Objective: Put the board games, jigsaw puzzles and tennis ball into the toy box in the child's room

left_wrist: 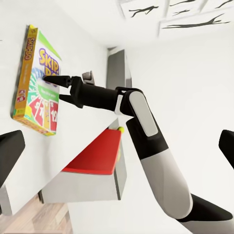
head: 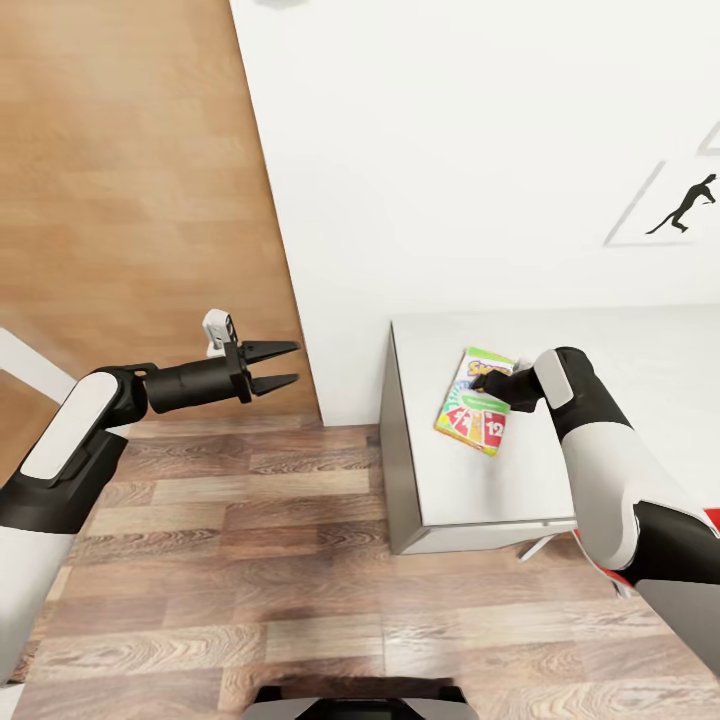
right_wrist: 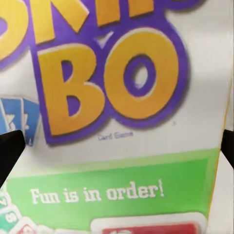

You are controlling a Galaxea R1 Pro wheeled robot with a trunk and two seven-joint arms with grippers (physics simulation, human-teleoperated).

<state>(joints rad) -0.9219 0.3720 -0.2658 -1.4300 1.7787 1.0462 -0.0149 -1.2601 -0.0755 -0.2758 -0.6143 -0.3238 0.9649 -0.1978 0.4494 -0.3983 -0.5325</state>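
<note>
The white, green and red "SKIP BO" board game (head: 473,405) lies flat on a pale surface with a grey side (head: 400,450); I cannot tell whether this is the bed or the table. My right gripper (head: 483,382) is open and points down at the box's upper half, fingertips almost on its face. In the left wrist view the box (left_wrist: 40,83) and the right gripper (left_wrist: 54,88) show with both fingers spread. The right wrist view is very close to the box lid (right_wrist: 117,107). My left gripper (head: 282,366) hangs open and empty over the floor, left of the surface.
A white wall with a framed silhouette picture (head: 680,205) rises behind the surface. Wood floor (head: 300,560) lies in front and to the left. A red-topped grey block (left_wrist: 95,156) stands beside my right arm. A brown wall panel (head: 130,170) stands at the left.
</note>
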